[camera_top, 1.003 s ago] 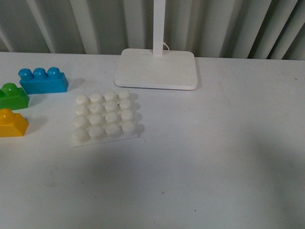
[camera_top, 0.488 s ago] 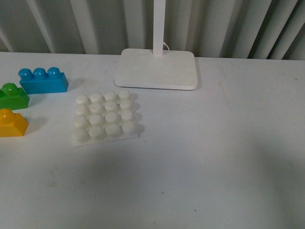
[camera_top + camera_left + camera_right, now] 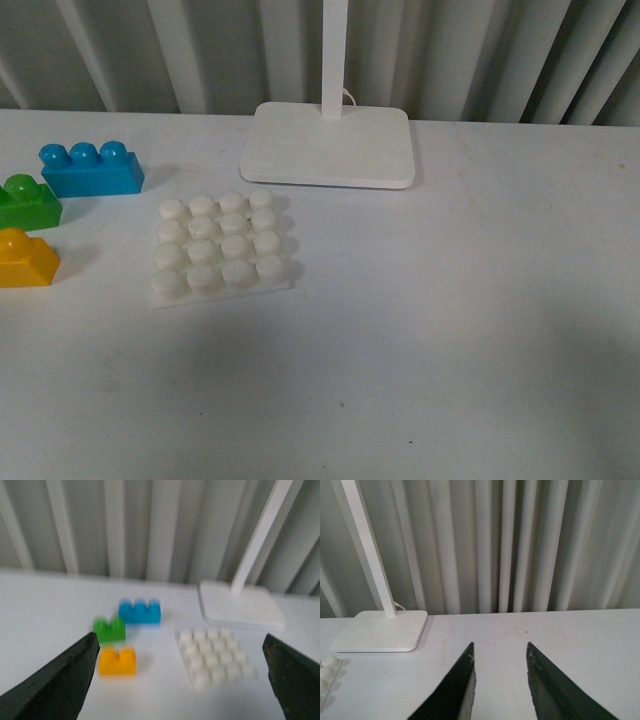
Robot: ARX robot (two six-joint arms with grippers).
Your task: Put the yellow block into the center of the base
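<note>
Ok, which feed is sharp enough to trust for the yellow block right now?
Front view: sharp, but the yellow block is cut by the left edge. Left wrist view: blurred throughout, yet block and base are recognisable. Right wrist view: sharp, but shows only the base's corner.

Both grippers held open, nothing gripped.
The left gripper [image 3: 179,639] is shown spread wide: its two dark fingers [image 3: 55,685] are set far apart, one at each edge of its wrist view, and the picture there is blurred. The right gripper [image 3: 500,645] is held with a much narrower gap, its dark tapered fingers [image 3: 451,692] angled toward one another, tips apart and not touching. Nothing is caught between either pair of jaws.
</note>
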